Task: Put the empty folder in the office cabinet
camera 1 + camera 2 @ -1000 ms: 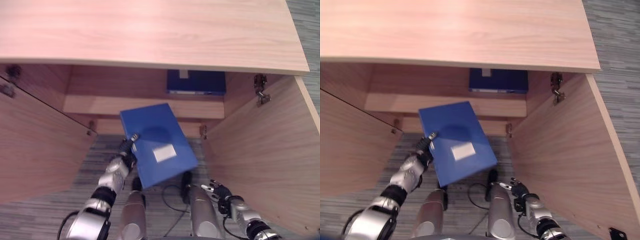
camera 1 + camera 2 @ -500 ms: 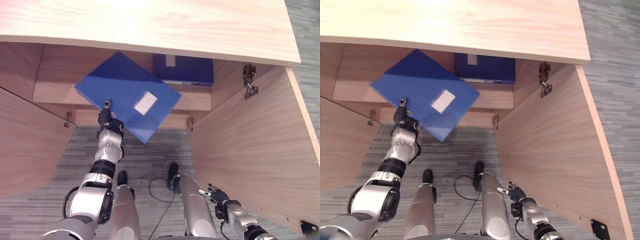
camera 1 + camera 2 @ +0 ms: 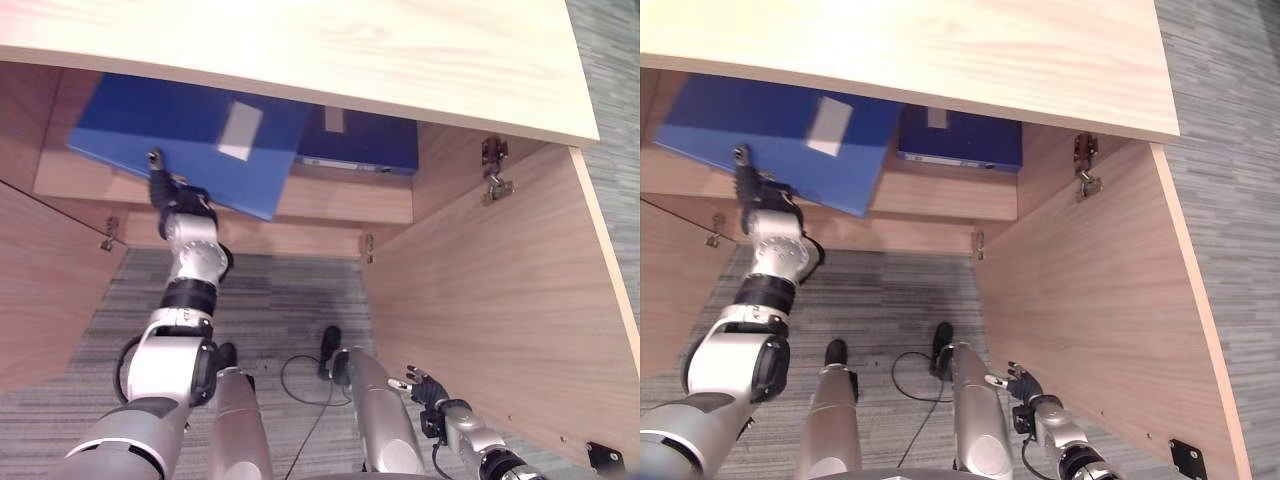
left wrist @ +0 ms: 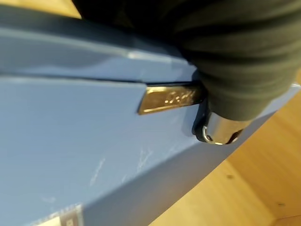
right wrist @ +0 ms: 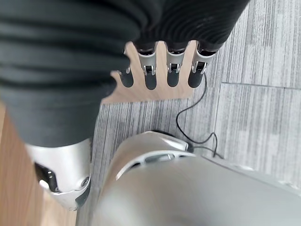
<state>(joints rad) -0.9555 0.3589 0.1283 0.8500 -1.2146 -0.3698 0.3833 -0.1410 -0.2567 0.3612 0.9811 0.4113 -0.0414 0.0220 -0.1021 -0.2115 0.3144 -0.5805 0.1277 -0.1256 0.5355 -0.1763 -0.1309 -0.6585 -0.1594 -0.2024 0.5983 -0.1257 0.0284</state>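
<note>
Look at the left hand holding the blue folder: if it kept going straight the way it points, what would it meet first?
Most likely the cabinet's back panel. The left hand, shut on the blue folder, points into the left side of the shelf, beside the dark blue box. Depth under the top is unclear.

The left hand (image 3: 172,200) wears a dark ribbed cover over its back and wrist. Behind it, the forearm is a run of rounded silver-grey shells with black rings at the joints. In the left wrist view, a polished silver knuckle with a dark rim sits just past the cover. The right hand (image 3: 425,385) is the same, with a row of silver fingers (image 5: 149,75) ending in dark tips. Beside its cover is a silver-grey wrist shell with a small dark recess.
</note>
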